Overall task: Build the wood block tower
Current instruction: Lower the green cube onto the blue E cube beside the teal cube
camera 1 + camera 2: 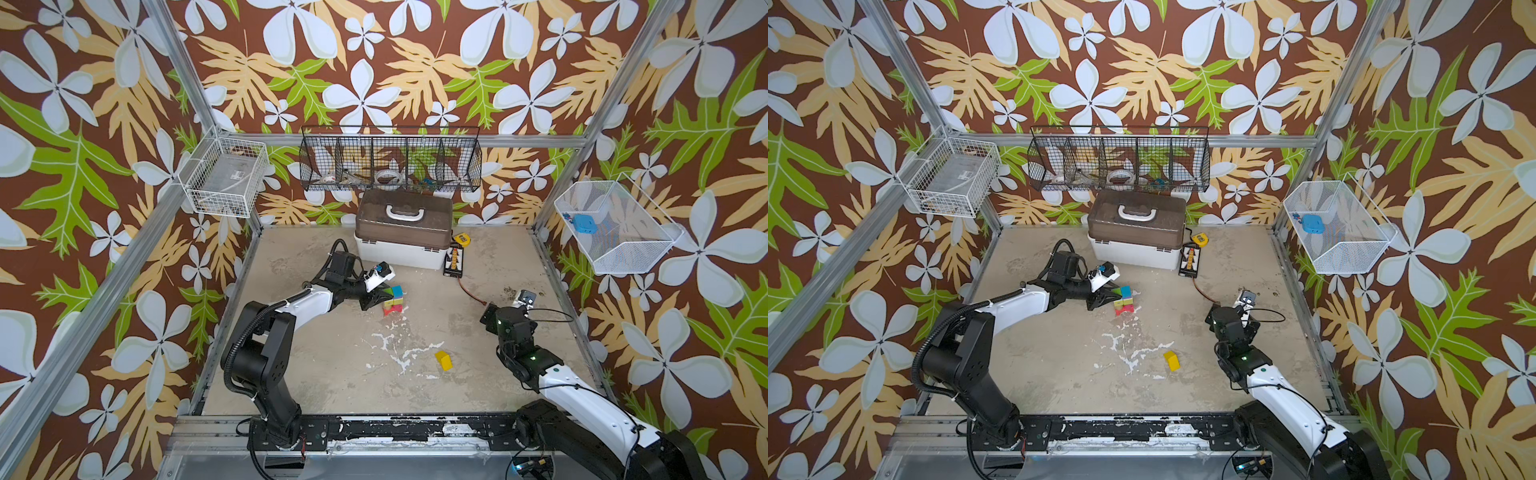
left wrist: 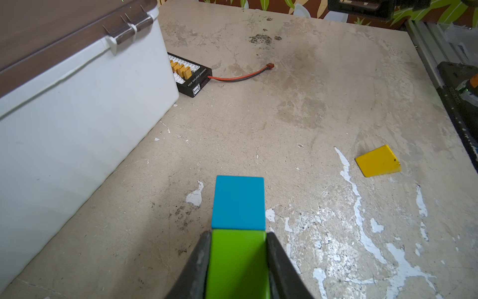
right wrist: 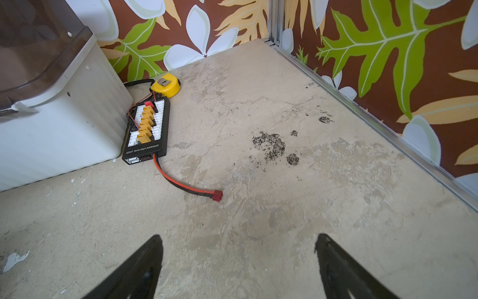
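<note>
Reader: Blocks and stack: where are they placed?

Describer: Near the middle of the table (image 1: 332, 374), the tower (image 1: 393, 300) is seen in both top views, in front of a white box (image 1: 401, 245) with a brown lid. It is a short stack of painted blocks, with a red piece (image 1: 392, 310) at the bottom and a blue block (image 2: 238, 203) at the top. One yellow block (image 1: 443, 360) is seen lying alone on the table. It is well apart from the stack and nearer the right arm.

Reader: What is held on the left?

Describer: At the top of the stack, the left gripper (image 2: 238, 234) is shown closed on a green block (image 2: 238, 261), with one finger pressed to each side. The green block is held level with the blue block and touches it edge to edge. Whether it is resting on the blocks beneath cannot be told.

Reader: And on the right?

Describer: Toward the right side of the table, away from the stack, the right gripper (image 3: 238, 248) is shown with its jaws spread wide and nothing between them. Only table surface is seen under it. Beside the box, a black charging board (image 3: 147, 129) with a red and black cable (image 3: 178, 181) and a yellow tape measure (image 3: 165, 85) are seen.
</note>
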Robot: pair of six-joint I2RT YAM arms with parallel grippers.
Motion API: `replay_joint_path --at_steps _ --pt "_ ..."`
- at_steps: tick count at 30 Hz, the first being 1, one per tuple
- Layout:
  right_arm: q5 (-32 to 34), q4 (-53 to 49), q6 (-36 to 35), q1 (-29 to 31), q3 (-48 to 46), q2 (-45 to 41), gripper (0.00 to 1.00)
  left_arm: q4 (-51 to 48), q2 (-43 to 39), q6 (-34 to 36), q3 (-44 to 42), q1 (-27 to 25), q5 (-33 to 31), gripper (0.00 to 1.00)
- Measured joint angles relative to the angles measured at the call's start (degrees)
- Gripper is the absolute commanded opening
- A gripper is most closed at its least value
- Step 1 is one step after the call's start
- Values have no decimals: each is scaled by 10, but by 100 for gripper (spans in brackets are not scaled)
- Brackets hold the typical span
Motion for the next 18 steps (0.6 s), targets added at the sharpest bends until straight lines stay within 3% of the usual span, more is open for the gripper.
replay_joint_path --at_steps 18 --pt "0 0 0 0 0 2 92 -5 8 0 11 0 -2 34"
